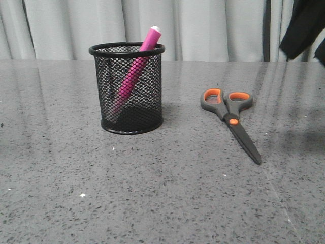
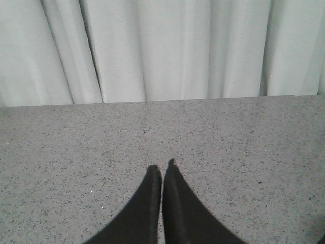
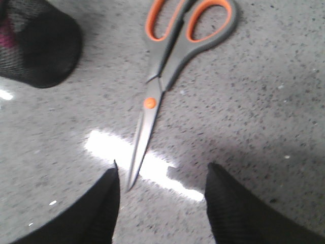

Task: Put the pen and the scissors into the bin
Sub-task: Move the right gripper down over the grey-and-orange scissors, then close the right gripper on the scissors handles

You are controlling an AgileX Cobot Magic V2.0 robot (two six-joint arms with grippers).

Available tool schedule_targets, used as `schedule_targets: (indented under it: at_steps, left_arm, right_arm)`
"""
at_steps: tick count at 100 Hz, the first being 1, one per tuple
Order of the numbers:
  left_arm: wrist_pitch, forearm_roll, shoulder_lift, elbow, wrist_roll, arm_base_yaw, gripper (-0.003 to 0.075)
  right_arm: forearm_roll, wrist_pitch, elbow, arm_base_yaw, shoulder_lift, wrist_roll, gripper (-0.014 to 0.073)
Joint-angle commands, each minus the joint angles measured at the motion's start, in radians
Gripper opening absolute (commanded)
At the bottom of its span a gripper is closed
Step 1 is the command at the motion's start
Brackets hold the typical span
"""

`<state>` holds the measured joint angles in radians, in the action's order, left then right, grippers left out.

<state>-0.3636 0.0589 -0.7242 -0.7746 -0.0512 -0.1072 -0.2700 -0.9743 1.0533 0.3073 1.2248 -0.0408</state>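
The pen (image 1: 135,71) leans inside the bin (image 1: 129,88), toward the scissors. The scissors (image 1: 231,119) lie flat toward the right edge; no readable writing. Right pincer (image 3: 162,175) spread above blade tips; left pincer (image 2: 161,175) pressed together, empty.

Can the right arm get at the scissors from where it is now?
Probably yes. The right claw is open above the scissors, its fingers either side of the blade tip, with nothing lying between. The bin stands apart to the side, so it should not block a descent.
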Motion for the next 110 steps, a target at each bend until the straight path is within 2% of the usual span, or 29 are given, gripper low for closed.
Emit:
schedule_targets:
  at_steps: [1,20,53,110]
  left_arm:
    - [0.081,0.011,0.006,-0.027,0.011,0.005,-0.0021]
    - [0.081,0.012,0.006,-0.027,0.011,0.005,-0.0021]
    - [0.081,0.012,0.006,-0.027,0.011,0.005,-0.0021]
    - [0.088,0.012,0.006,-0.027,0.011,0.005,-0.0021]
  right_arm:
    - [0.062,0.045,0.061,0.043,0.038,0.059,0.0339]
    - [0.206,0.045,0.149,0.119,0.175,0.179,0.0340]
    - [0.205,0.031,0.267,0.134,0.348,0.198,0.0366]
    - [0.200,0.076,0.282,0.141,0.437,0.219,0.0367]
